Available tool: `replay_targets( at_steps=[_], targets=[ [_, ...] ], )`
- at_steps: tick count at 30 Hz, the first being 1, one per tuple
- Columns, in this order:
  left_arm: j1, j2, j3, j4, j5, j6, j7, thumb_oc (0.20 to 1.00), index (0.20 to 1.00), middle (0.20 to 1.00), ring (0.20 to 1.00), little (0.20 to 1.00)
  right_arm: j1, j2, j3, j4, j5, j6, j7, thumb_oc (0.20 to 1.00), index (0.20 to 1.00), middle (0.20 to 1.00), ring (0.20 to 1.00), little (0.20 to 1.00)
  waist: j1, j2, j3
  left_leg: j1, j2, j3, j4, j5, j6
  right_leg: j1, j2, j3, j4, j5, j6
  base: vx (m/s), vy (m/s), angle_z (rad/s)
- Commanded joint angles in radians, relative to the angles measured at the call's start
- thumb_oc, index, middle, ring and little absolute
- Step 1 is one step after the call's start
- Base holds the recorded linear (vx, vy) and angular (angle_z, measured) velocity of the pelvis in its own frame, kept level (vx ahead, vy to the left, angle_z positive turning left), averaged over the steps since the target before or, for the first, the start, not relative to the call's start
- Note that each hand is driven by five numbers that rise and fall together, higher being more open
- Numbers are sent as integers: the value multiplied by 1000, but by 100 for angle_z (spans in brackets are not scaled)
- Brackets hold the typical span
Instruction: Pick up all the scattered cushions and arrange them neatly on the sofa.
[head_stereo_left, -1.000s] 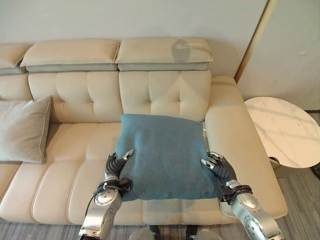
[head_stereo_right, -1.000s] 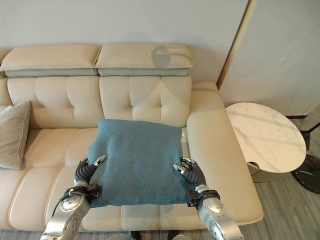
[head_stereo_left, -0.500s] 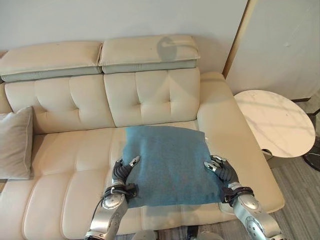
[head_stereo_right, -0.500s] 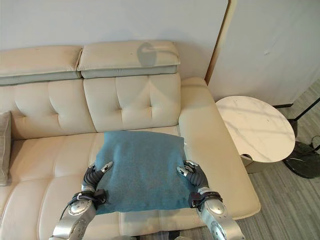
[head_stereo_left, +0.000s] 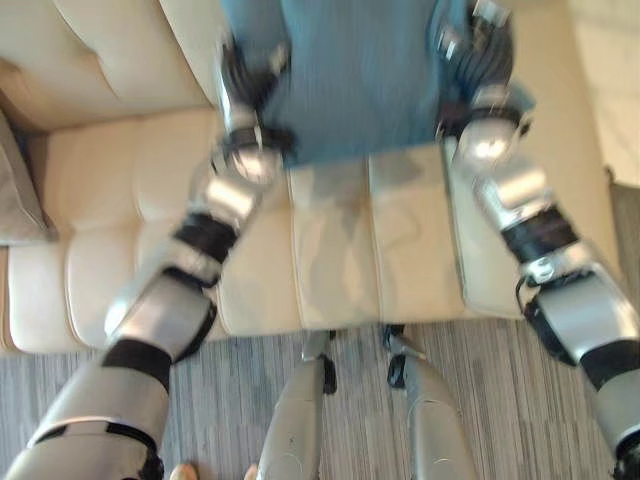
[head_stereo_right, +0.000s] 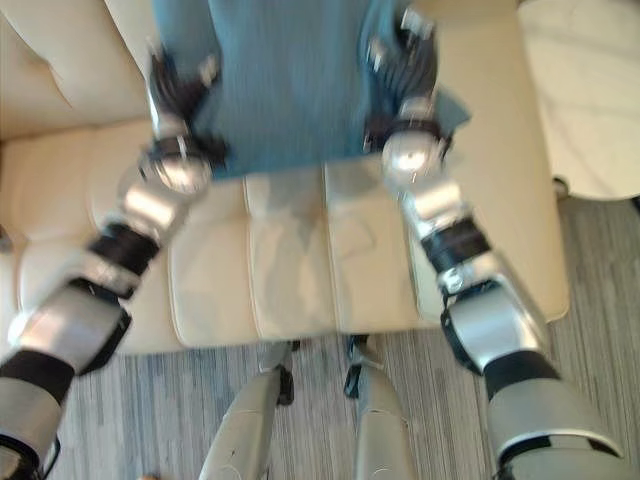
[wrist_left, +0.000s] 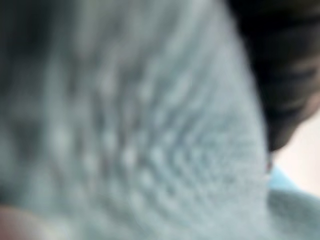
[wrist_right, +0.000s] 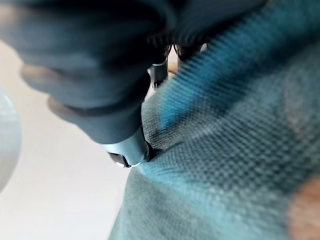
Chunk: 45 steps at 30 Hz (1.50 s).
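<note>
Over the sofa (head_stereo_left: 330, 260) seat's right end, the left hand (head_stereo_left: 248, 75) and right hand (head_stereo_left: 478, 45) are pinching the blue cushion (head_stereo_left: 355, 75) by its side edges, bare seat lying nearer the front edge.

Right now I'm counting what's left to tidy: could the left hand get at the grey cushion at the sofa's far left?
Probably not yet. The left hand is curled on the blue cushion, as is the right hand, and the grey cushion lies well off to its left across the sofa seat.
</note>
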<state>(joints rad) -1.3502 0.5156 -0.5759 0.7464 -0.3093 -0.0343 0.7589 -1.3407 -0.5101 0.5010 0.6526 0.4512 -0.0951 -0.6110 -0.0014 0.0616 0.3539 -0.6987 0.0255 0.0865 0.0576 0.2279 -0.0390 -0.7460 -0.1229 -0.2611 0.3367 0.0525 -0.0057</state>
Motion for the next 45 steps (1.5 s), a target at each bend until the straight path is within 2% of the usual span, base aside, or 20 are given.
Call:
replay_targets(
  at_steps=[1, 2, 3, 4, 7, 13, 16, 20, 22, 24, 28, 29, 30, 32, 36, 38, 39, 42, 43, 45],
  targets=[
    [-283, 44, -140, 93, 125, -55, -10, 329, 329, 329, 329, 329, -238, 15, 146, 2, -37, -103, 4, 200, 200, 200, 200, 200, -12, -65, 11, -110, -21, -19, 210, -199, 8, -31, -12, 37, -99, -26, 85, 5, 49, 8],
    [-315, 57, -163, 152, 121, -49, -25, 1000, 1000, 1000, 1000, 1000, -278, -1, 178, 57, -41, -94, 13, 395, 395, 395, 395, 395, -12, -65, 15, -147, -22, -22, 223, -198, 10, -67, -17, 36, -85, -25, 86, 28, 35, 4],
    [-342, 63, -193, 208, 121, -35, -44, 1000, 1000, 1000, 1000, 1000, -310, -20, 222, 115, -60, -79, 17, 567, 567, 567, 567, 567, -10, -65, 25, -162, -22, -23, 225, -201, 12, -80, -18, 40, -85, -26, 88, 33, 23, 1],
    [-363, 70, -206, 241, 114, -33, -61, 1000, 1000, 1000, 1000, 1000, -335, -24, 247, 154, -63, -69, 24, 1000, 1000, 1000, 1000, 1000, -9, -65, 35, -178, -22, -23, 231, -200, 12, -99, -19, 44, -79, -25, 89, 0, 0, 0],
    [-389, 67, -228, 375, 78, -18, -121, 1000, 1000, 1000, 1000, 1000, -385, -35, 313, 298, -36, -40, 72, 1000, 1000, 1000, 1000, 1000, -3, -67, 52, -240, -28, -19, 238, -193, 14, -163, -25, 41, -72, -17, 87, 17, 23, 3],
    [-271, 98, -131, 505, 17, 22, -209, 1000, 1000, 1000, 1000, 1000, -312, -61, 278, 456, -86, 28, 95, 1000, 1000, 1000, 1000, 1000, 2, -72, 78, -255, -40, -23, 241, -190, 15, -177, -24, 45, -82, -11, 88, 0, 15, 3],
    [-194, 99, -42, 539, -87, 21, -273, 1000, 1000, 1000, 1000, 1000, -265, -54, 244, 490, -92, 60, 113, 1000, 1000, 1000, 1000, 1000, 5, -77, 86, -213, -40, -18, 235, -195, 14, -138, -19, 44, -92, -9, 89, -31, 25, 2],
    [-22, 121, 118, 471, -262, -19, -341, 1000, 1000, 1000, 1000, 1000, -101, -46, 107, 390, -55, 72, 109, 1000, 1000, 1000, 1000, 1000, 3, -85, 84, -85, -42, -17, 185, -197, 9, -9, -6, 33, -149, -3, 94, -24, 32, -2],
    [121, 119, 239, 400, -375, -57, -360, 1000, 1000, 1000, 1000, 1000, 24, -39, 13, 267, -53, 63, 113, 1000, 1000, 1000, 1000, 1000, 2, -95, 77, 9, -44, -17, 146, -199, 5, 81, 1, 26, -181, 0, 99, 17, 38, -12],
    [278, 123, 322, 311, -415, -79, -390, 1000, 1000, 1000, 1000, 1000, 189, -30, -82, 140, -34, 41, 133, 1000, 1000, 1000, 1000, 1000, -4, -102, 59, 115, -43, -11, 107, -204, 6, 187, 6, 22, -216, 2, 102, 58, 70, -8],
    [624, 86, 443, 135, -382, -90, -446, 1000, 1000, 1000, 1000, 1000, 604, -13, -273, -19, 112, -2, 283, 1000, 1000, 1000, 1000, 1000, -2, -106, 6, 309, -52, -2, 12, -200, 14, 377, 6, 6, -291, 14, 114, 89, 99, -8],
    [712, 68, 460, 65, -364, -93, -458, 1000, 1000, 1000, 1000, 1000, 709, 7, -309, -51, 105, -5, 312, 1000, 1000, 1000, 1000, 1000, 0, -104, -15, 359, -53, 1, -13, -204, 17, 423, 8, 6, -307, 15, 119, 98, 137, -5],
    [833, 13, 488, 1, -379, -95, -486, 1000, 1000, 1000, 1000, 1000, 820, 25, -337, -66, 88, -4, 350, 1000, 1000, 1000, 1000, 1000, 1, -106, -41, 408, -55, 8, -49, -198, 20, 465, 10, 1, -331, 25, 128, 98, 150, -7],
    [1011, -32, 526, -108, -348, -80, -529, 1000, 1000, 1000, 1000, 1000, 963, 36, -394, -74, 46, 27, 404, 1000, 1000, 1000, 1000, 1000, 6, -97, -86, 488, -61, 13, -96, -199, 29, 532, 11, 4, -361, 31, 140, 91, 163, -13],
    [1282, -98, 606, -182, -272, -34, -610, 1000, 1000, 1000, 1000, 1000, 1217, 37, -519, -50, -107, 77, 464, 1000, 1000, 1000, 1000, 1000, -13, -87, -173, 589, -70, 28, -145, -210, 39, 615, 9, 11, -391, 50, 160, 32, 154, -12],
    [1367, -131, 636, -162, -255, -19, -622, 1000, 1000, 1000, 1000, 1000, 1277, 62, -572, -7, -130, 88, 462, 1000, 1000, 1000, 1000, 1000, -19, -83, -188, 622, -67, 42, -145, -222, 42, 640, 9, 17, -389, 67, 172, -74, 99, -3],
    [1393, -138, 639, -148, -236, -16, -622, 1000, 1000, 1000, 1000, 1000, 1295, 75, -584, 26, -136, 85, 462, 1000, 1000, 1000, 1000, 1000, -19, -78, -184, 632, -62, 46, -145, -214, 45, 635, 12, 21, -351, 54, 171, -160, 87, -12],
    [1413, -141, 621, -59, -115, 6, -633, 1000, 1000, 1000, 1000, 1000, 1322, 94, -574, 158, -160, 91, 478, 1000, 1000, 1000, 1000, 1000, -26, -58, -170, 659, -44, 54, -145, -198, 48, 639, 37, 57, -145, -61, 144, -166, 54, -19],
    [1413, -141, 621, -59, -115, 6, -633, 1000, 1000, 1000, 1000, 1000, 1322, 94, -573, 159, -160, 91, 478, 1000, 1000, 1000, 1000, 1000, -26, -58, -171, 657, -44, 55, -145, -197, 48, 636, 37, 57, -144, -60, 144, -91, 4, -12],
    [1412, -150, 602, 41, -62, 18, -650, 1000, 1000, 1000, 1000, 1000, 1335, 110, -556, 290, -160, 97, 500, 1000, 1000, 1000, 1000, 1000, -24, -59, -181, 670, -45, 51, -145, -194, 48, 672, 49, 60, -52, -107, 129, -117, -23, -2]
  ],
)
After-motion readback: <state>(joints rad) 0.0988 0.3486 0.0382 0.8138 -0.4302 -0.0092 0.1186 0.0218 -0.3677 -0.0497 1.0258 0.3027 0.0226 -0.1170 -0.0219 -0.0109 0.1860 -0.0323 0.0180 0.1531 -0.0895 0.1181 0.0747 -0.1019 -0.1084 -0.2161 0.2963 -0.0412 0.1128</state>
